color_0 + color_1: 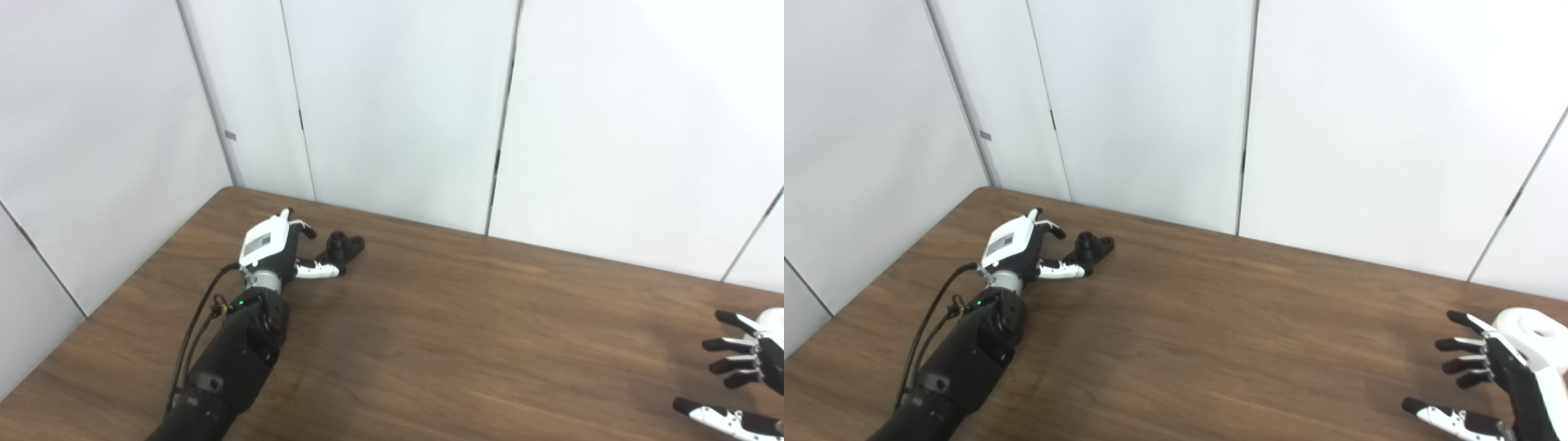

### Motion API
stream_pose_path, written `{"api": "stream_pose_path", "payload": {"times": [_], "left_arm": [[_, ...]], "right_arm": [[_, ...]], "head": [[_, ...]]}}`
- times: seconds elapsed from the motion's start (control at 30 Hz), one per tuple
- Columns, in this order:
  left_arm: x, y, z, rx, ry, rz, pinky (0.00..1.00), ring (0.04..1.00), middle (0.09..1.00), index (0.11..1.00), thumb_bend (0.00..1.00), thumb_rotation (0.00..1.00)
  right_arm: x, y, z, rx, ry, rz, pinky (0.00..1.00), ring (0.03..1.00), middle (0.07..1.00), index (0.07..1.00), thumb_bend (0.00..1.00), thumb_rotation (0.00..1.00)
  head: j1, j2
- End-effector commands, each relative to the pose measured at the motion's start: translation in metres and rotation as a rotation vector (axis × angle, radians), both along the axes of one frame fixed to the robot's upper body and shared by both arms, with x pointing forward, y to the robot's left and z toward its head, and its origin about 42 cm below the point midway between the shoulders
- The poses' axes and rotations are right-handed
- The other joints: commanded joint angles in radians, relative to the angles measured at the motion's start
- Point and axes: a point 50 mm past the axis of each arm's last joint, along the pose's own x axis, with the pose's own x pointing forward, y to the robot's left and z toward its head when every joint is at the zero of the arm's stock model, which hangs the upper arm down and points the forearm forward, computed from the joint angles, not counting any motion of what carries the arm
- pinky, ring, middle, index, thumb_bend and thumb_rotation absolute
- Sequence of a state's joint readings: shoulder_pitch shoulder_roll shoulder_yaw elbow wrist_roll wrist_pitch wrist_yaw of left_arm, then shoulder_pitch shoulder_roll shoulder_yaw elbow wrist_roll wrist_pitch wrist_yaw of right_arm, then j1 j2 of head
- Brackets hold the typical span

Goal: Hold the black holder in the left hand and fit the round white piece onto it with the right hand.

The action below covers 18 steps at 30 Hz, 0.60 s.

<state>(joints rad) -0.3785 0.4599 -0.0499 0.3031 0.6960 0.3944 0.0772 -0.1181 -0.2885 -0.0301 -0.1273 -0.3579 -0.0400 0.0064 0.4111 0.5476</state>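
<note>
The black holder [343, 246] lies on the brown table [465, 331] near its far left corner. My left hand [278, 250] rests beside it with fingers spread, the thumb reaching toward the holder's near end; it grips nothing. At the right edge the round white piece [1531, 331] lies on the table, a ring with a hole in its top. My right hand [1488, 373] hovers just left of it, open, fingers apart, not touching it. In the left eye view only a sliver of the white piece [773, 318] shows.
White wall panels [398, 104] stand close behind the table's far edge and along its left side. A black cable [193, 324] runs along my left forearm.
</note>
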Motion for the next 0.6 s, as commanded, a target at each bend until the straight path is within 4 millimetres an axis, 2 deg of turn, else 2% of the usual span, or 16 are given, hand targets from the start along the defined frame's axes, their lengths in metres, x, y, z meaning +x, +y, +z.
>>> {"api": "stream_pose_path", "payload": {"times": [0.0, 0.27, 0.57], "left_arm": [[0.015, 0.010, 0.031, 0.046, -0.075, 0.004, 1.00, 1.000, 1.000, 0.708, 1.00, 0.41], [0.020, 0.011, 0.015, 0.016, -0.038, 0.004, 1.00, 1.000, 1.000, 0.704, 1.00, 0.38], [0.025, 0.005, 0.010, 0.011, -0.047, -0.002, 1.00, 1.000, 1.000, 0.687, 1.00, 0.36]], "right_arm": [[0.003, -0.002, 0.019, -0.011, -0.068, 0.017, 0.46, 0.551, 0.649, 0.802, 0.75, 0.00], [0.000, -0.002, 0.018, -0.022, -0.064, 0.014, 0.46, 0.552, 0.654, 0.806, 0.79, 0.00], [-0.003, -0.005, 0.020, -0.025, -0.059, 0.014, 0.47, 0.563, 0.661, 0.811, 0.80, 0.00]], "head": [[-0.003, 0.003], [-0.013, 0.005], [-0.014, 0.010]]}}
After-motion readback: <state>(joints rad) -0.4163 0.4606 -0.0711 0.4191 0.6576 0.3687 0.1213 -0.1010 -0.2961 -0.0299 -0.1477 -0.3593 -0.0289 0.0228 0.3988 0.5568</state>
